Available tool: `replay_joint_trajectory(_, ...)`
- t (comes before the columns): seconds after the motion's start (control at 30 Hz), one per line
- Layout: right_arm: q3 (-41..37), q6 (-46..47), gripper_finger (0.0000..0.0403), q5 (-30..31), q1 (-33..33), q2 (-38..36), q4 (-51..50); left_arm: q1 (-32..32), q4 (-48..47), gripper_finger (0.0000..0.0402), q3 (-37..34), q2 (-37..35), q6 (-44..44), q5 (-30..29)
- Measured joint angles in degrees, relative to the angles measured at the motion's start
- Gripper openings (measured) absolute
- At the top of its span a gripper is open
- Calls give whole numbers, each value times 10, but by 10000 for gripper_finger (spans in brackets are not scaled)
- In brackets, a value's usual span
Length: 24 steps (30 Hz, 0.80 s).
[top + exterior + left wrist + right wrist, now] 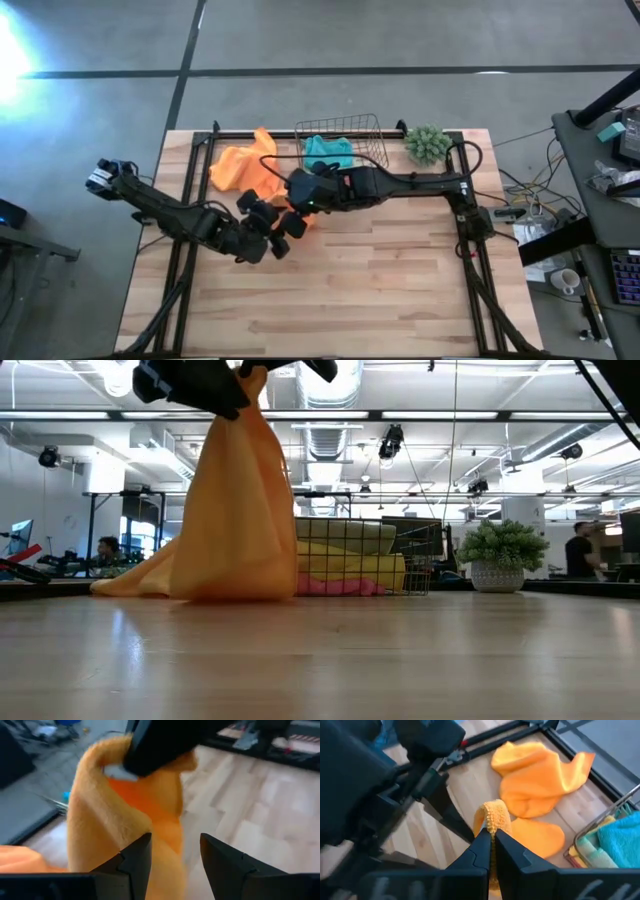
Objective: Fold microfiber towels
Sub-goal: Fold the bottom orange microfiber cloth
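Observation:
My right gripper (492,851) is shut on an orange towel (235,500), which hangs below it in the low view. My left gripper (175,857) is open right beside the hanging towel (115,815), its fingers on either side of the towel's upper part; whether they touch it I cannot tell. In the high view both grippers meet near the table's middle, the left (278,228) and the right (300,192). A second orange towel (540,775) lies crumpled on the table toward the far left (238,165). My right gripper pinches a bunched fold of the orange towel's upper edge (494,817) between its two shut fingers, which come from above. The towel hangs below the fingers in slack folds, and its lower end (225,592) rests on the table.
A wire basket (372,128) at the table's far middle holds a teal towel (328,152); the low view also shows yellow (350,572) and pink (335,588) cloth in it. A small green plant (428,143) stands to its right. The near half of the table (380,290) is bare wood.

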Motion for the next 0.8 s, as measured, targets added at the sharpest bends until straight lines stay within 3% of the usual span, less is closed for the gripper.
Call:
replay_joint_trajectory(0.23, 0, 11, 8, 13, 0, 0, 45, 1, -57, 146, -1, 0, -5, -30)
replay_joint_trajectory(0.53, 6, 11, 8, 4, 18, -1, -6, 0, -261, 92, -1, -9, -153, -43)
replay_joint_trajectory(0.8, 23, 21, 8, 3, 37, -4, -16, 1, -286, 56, 6, -24, -114, -43)
